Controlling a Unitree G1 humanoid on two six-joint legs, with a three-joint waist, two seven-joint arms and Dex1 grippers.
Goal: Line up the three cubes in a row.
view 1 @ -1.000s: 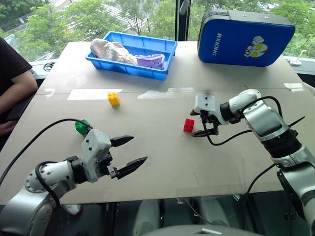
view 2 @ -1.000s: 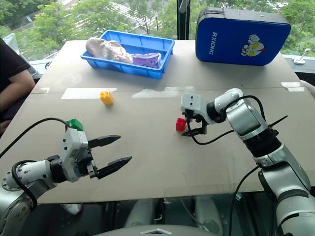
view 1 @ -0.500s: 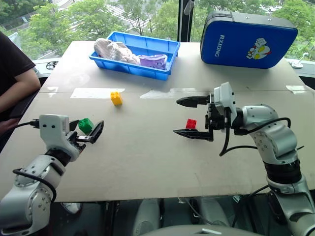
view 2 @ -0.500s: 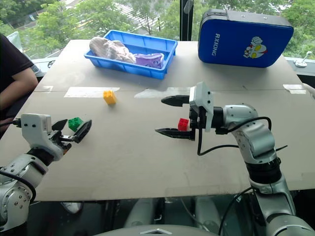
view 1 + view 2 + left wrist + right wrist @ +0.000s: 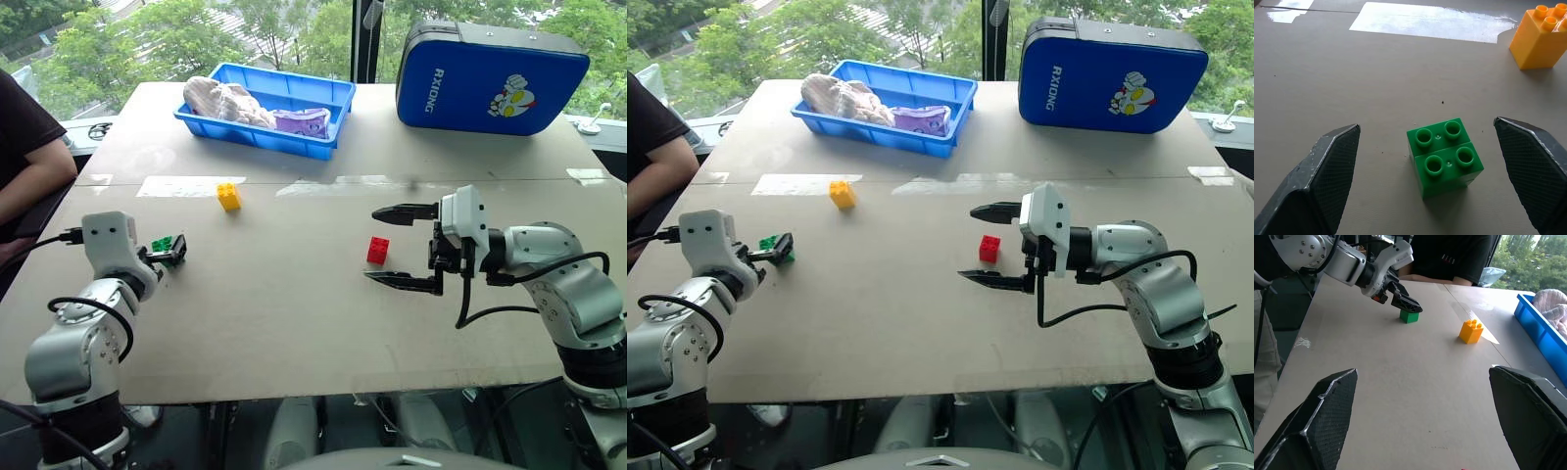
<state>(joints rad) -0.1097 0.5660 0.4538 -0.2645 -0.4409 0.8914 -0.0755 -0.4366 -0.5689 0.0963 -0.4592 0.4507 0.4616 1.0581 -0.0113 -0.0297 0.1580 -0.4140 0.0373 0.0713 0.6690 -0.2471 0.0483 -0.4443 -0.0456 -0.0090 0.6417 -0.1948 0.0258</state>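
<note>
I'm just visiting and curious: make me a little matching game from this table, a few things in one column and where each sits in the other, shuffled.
Things:
1. green cube
2. red cube
3. yellow cube
4. blue bin

Places:
A. at the far side of the table, holding bagged items
B. alone in the open, nearer the bin than the other cubes
C. between the open fingers of the left gripper
D. just in front of the open right gripper

Pairs: 1-C, 2-D, 3-B, 4-A

Tabletop (image 5: 294,323): pale grey-beige.
Far edge: blue tray (image 5: 265,129), blue case (image 5: 490,78).
Bricks on it: yellow brick (image 5: 228,196), green brick (image 5: 163,244), red brick (image 5: 378,251), well apart.
</note>
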